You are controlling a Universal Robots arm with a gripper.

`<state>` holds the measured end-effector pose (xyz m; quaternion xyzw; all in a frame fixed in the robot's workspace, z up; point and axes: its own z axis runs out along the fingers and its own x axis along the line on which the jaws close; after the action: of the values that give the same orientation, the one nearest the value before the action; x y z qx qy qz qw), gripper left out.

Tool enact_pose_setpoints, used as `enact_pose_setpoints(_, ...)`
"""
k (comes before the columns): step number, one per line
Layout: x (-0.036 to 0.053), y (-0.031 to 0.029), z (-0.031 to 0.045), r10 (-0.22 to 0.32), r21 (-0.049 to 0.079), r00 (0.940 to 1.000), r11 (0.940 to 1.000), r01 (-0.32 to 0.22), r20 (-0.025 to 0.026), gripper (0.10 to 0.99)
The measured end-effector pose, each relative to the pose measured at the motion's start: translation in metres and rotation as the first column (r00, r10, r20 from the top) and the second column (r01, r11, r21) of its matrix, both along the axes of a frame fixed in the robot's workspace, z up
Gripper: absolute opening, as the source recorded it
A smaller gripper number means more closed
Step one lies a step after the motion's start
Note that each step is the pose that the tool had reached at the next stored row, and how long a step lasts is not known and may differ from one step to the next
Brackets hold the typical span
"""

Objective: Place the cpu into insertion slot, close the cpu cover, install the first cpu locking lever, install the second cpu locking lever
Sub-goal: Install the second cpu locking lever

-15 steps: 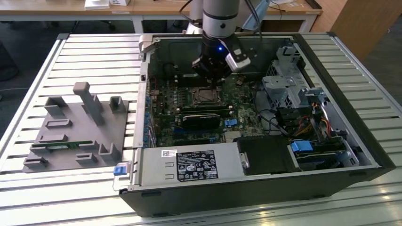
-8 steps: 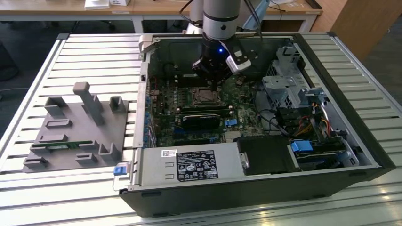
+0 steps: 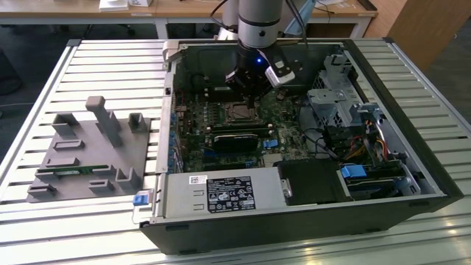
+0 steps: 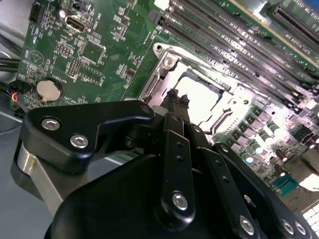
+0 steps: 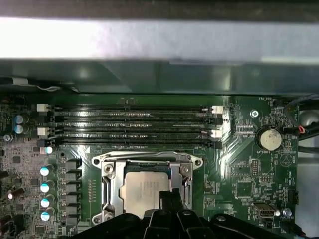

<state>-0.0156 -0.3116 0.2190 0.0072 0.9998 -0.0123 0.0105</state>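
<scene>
Cpu (image 5: 144, 191) sits under the cpu cover (image 5: 112, 181); clenched tool (image 5: 169, 198) hides its edge.

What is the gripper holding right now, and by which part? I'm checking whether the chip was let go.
Nothing visible: the gripper sits with its tips together over the socket, while the cpu lies seated under the closed cpu cover.

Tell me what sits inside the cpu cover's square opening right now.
Inside the cpu cover, the cpu lies flat in the socket, its silver top showing through the opening in both wrist views. The gripper covers its near edge, and the socket contacts beneath cannot be seen.
</scene>
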Motion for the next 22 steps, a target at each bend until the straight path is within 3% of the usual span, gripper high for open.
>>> enact_pose_setpoints(6,0.0000,-0.0060,0.0000,0.000,0.000,1.0000,1.0000,0.000,0.0001,0.106)
enact_pose_setpoints(16,0.0000,-0.0078,0.0045,0.000,0.000,1.0000,1.0000,0.000,0.0000,0.106)
enact_pose_setpoints(22,-0.0001,-0.0192,0.0045,0.000,0.000,1.0000,1.0000,0.000,0.0000,0.106)
